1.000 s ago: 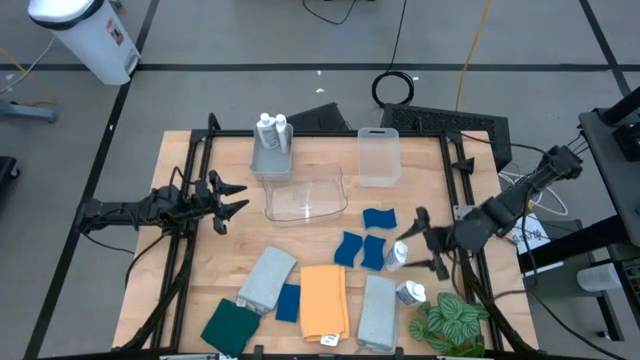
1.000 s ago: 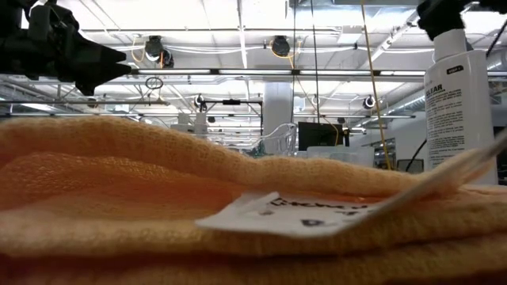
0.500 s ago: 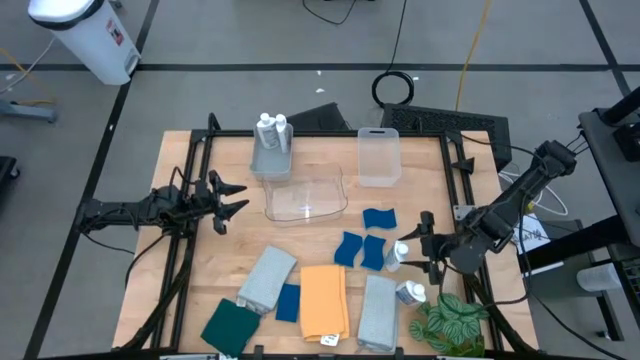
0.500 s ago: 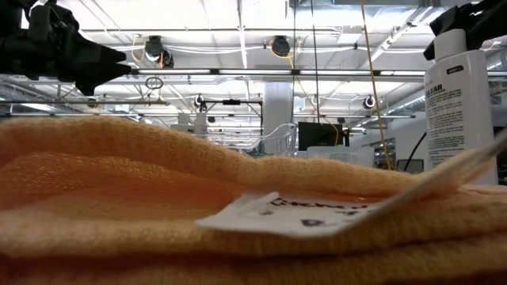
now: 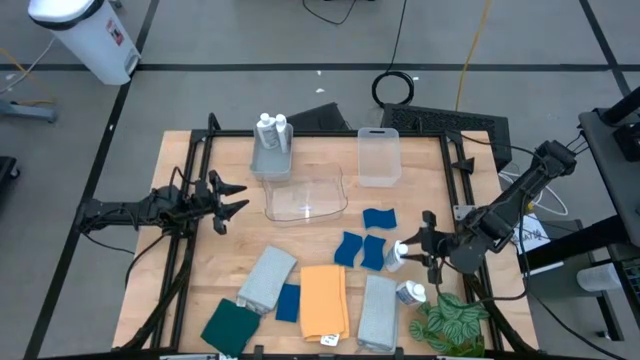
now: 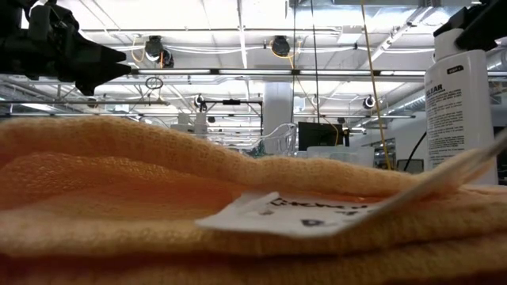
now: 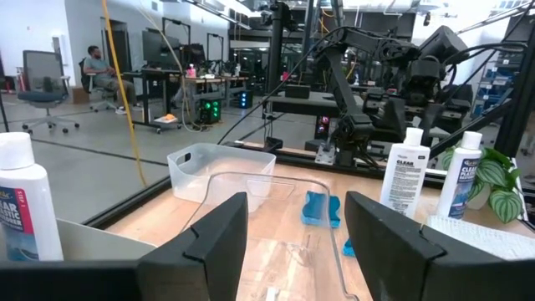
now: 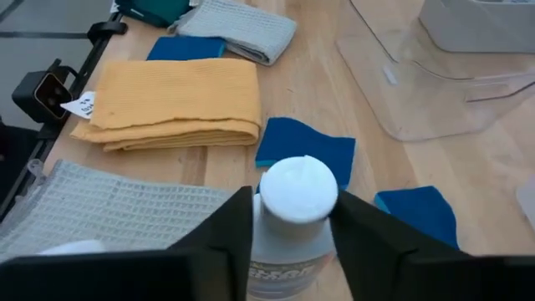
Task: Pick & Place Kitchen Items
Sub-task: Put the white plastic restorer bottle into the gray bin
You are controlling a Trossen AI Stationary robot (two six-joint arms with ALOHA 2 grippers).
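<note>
Since one second ago, the right gripper (image 5: pixel 413 251) has come down around the small white bottle (image 5: pixel 396 256) and its fingers now press the bottle's neck. This bottle stands upright beside the blue sponges (image 5: pixel 361 250). Left gripper (image 5: pixel 228 199) waits open at the table's left.

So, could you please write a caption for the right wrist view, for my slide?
Right gripper fingers flank a white bottle's neck, above an orange cloth and blue sponges.
</note>
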